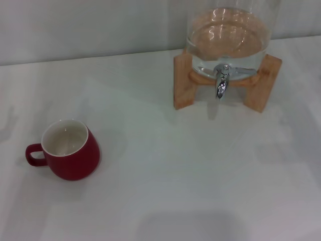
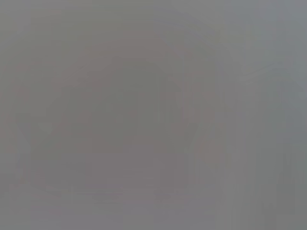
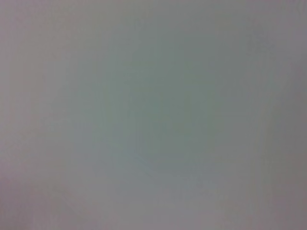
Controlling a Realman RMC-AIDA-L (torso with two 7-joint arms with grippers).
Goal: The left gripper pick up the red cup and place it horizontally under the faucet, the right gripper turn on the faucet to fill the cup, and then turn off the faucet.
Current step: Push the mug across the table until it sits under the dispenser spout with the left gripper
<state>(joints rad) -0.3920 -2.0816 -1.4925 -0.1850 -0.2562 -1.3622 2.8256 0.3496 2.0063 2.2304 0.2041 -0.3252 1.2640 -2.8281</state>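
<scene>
From the head view I am seeing the squat dark-red ceramic cup [image 1: 69,150], white inside, sitting upright on the white tabletop [image 1: 190,175] toward my left, its small loop handle pointing left. Well apart from it, at the far right, the small chrome faucet [image 1: 221,83] is hanging from the front of a clear glass dispenser [image 1: 228,35] that is resting on a wooden stand [image 1: 183,80]; its spout is pointing down over bare tabletop. Neither gripper is appearing in any view, and both wrist views are giving me only a featureless grey blur, so I cannot tell how the jaws are standing.
</scene>
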